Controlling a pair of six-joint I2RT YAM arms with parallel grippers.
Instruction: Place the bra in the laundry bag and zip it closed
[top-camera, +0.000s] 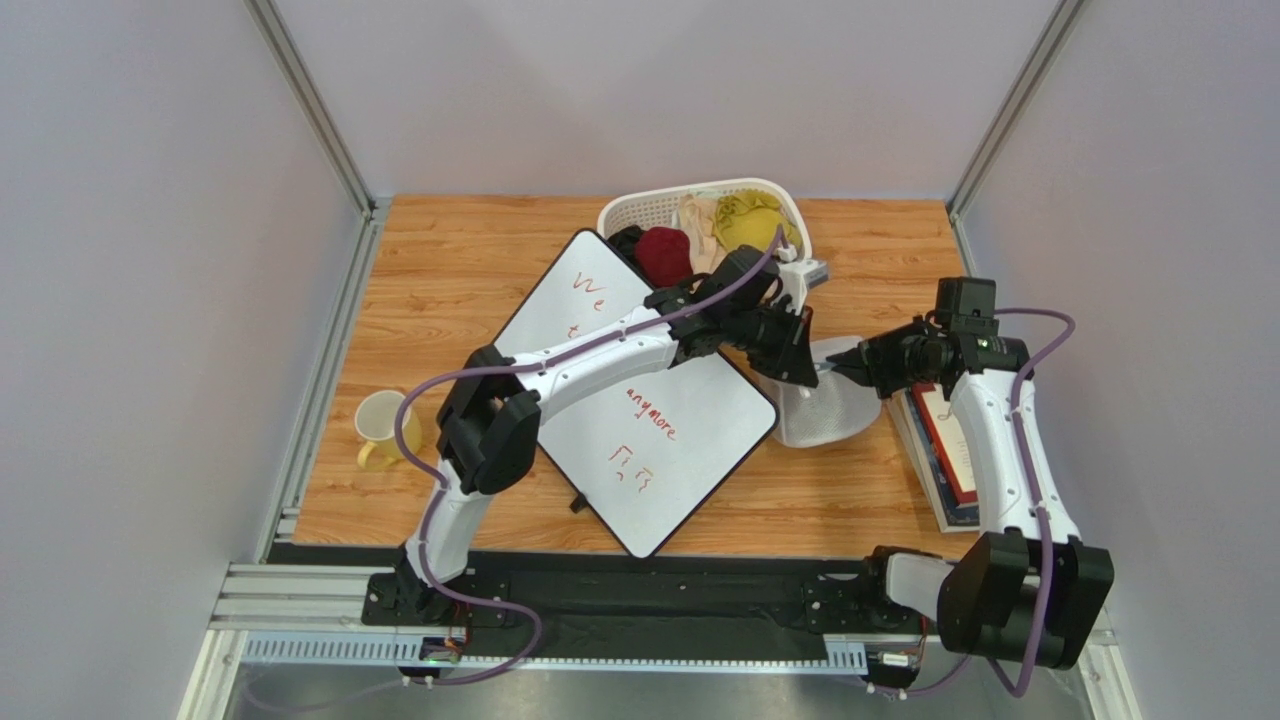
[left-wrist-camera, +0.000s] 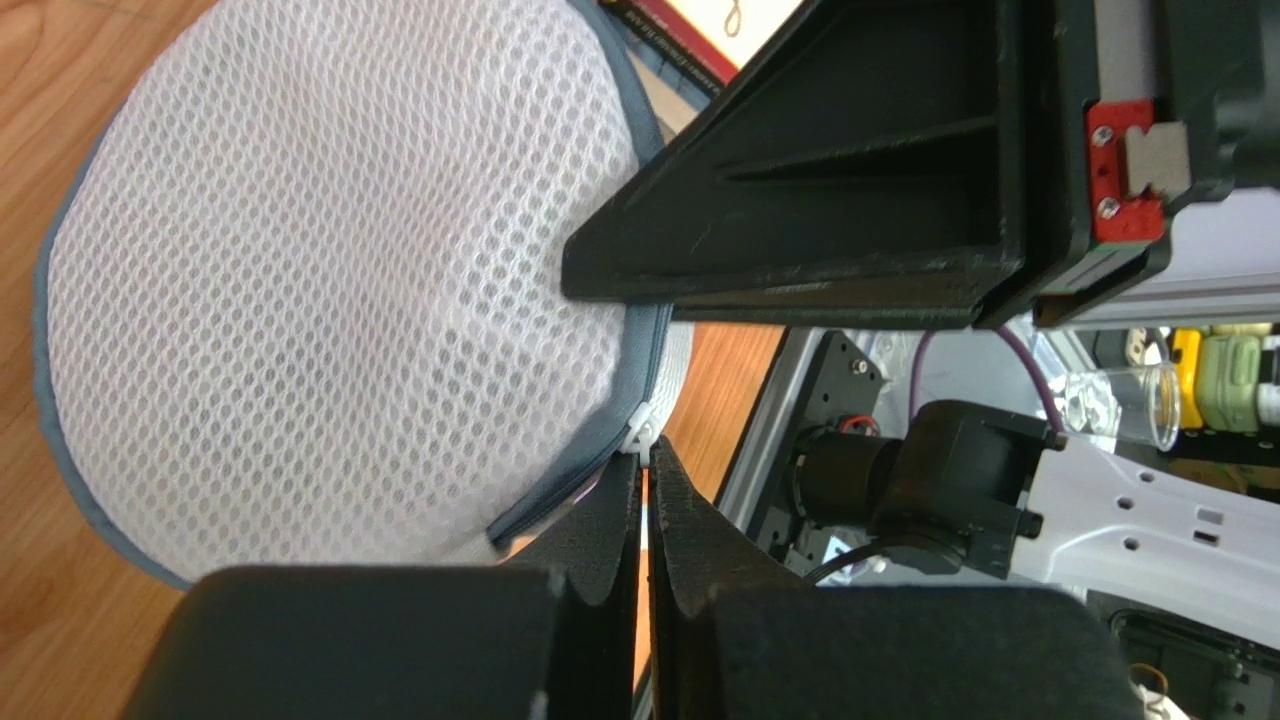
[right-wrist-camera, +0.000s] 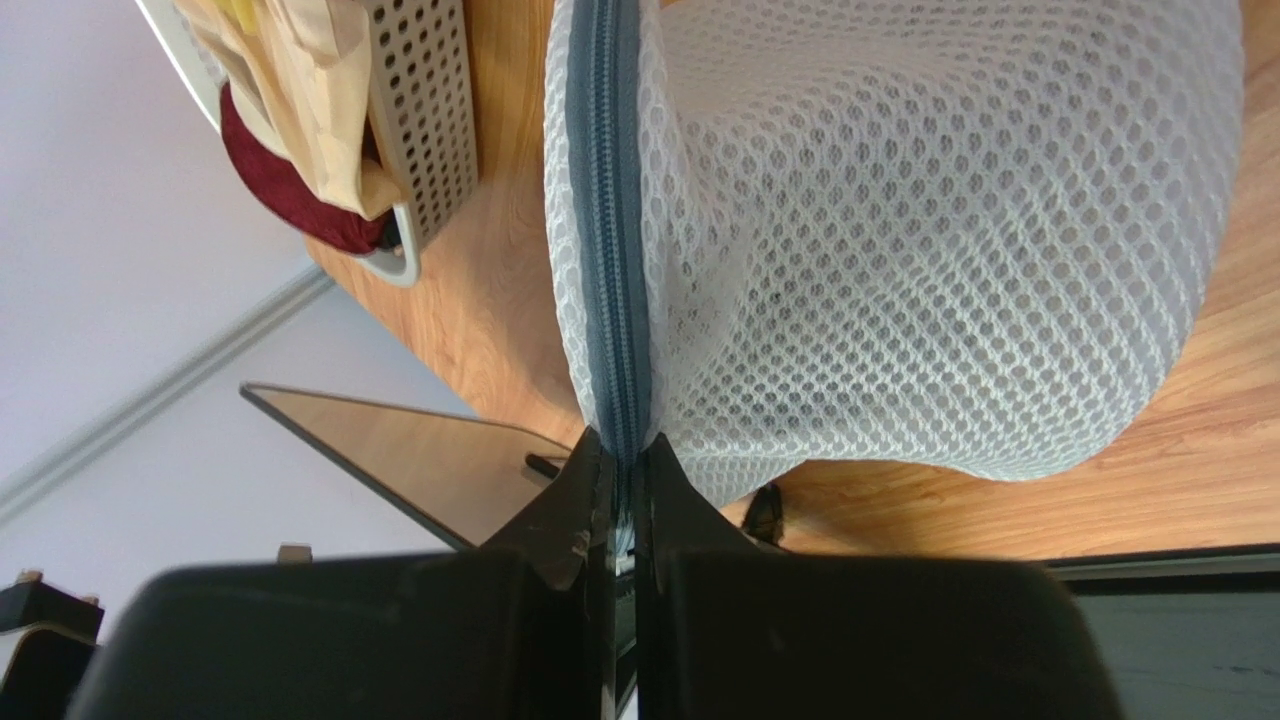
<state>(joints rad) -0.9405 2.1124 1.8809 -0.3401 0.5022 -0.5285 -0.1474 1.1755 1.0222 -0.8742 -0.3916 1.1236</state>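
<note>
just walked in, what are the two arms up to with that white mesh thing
Both arms are on the laundry bag, which they hold up beside the whiteboard. The left gripper is pinched shut at the white zipper tab on its rim; the right gripper is clamped on the grey zipper band. The bra isn't in sight, so I can't tell if it's inside.

This is a robot test cell in a lab. Plain grey wall panels (top-camera: 150, 300) box in a wood-grain table (top-camera: 451, 255), and a slotted aluminium rail (top-camera: 301, 600) along the table's near edge carries two black-and-white robot arms (top-camera: 601, 360). Staged household props are on or above the table: a white slotted plastic basket (top-camera: 781, 203), a white rectangular whiteboard (top-camera: 661, 480), a yellow ceramic mug (top-camera: 383, 425) and a white mesh laundry bag (top-camera: 834, 417).
</note>
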